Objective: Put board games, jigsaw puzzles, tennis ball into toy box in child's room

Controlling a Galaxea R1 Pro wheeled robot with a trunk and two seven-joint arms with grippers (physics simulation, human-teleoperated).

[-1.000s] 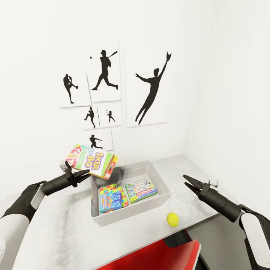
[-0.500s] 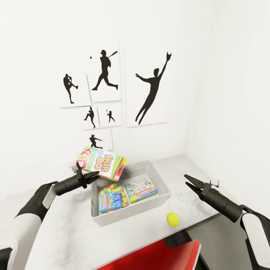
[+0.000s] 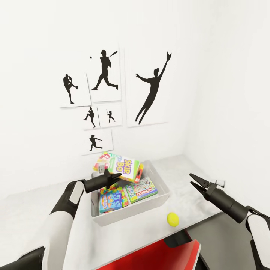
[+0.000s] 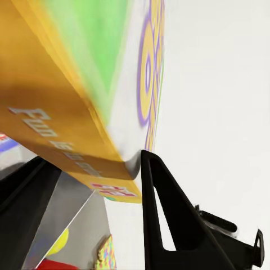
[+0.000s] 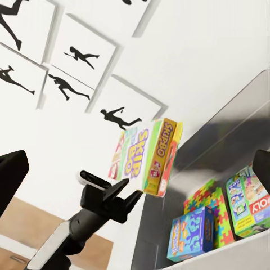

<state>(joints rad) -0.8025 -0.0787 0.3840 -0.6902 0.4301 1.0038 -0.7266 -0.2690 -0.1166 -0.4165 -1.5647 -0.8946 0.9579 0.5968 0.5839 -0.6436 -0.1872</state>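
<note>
Orange-sided SKIP BO box (image 3: pixel 120 166), clamped in the left gripper (image 3: pixel 113 176), has shifted over the toy box (image 3: pixel 159 183), ready for release; right gripper (image 3: pixel 194 180) stands open, empty.

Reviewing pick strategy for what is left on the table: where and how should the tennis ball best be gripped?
The tennis ball lies alone on the table, in front of the toy box. It is round, so any diameter works. Probably best from above with the open right gripper, fingers straddling its widest part.

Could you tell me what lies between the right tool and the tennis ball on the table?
Nothing: in the head view, only bare table top separates the right tool from the tennis ball.
</note>
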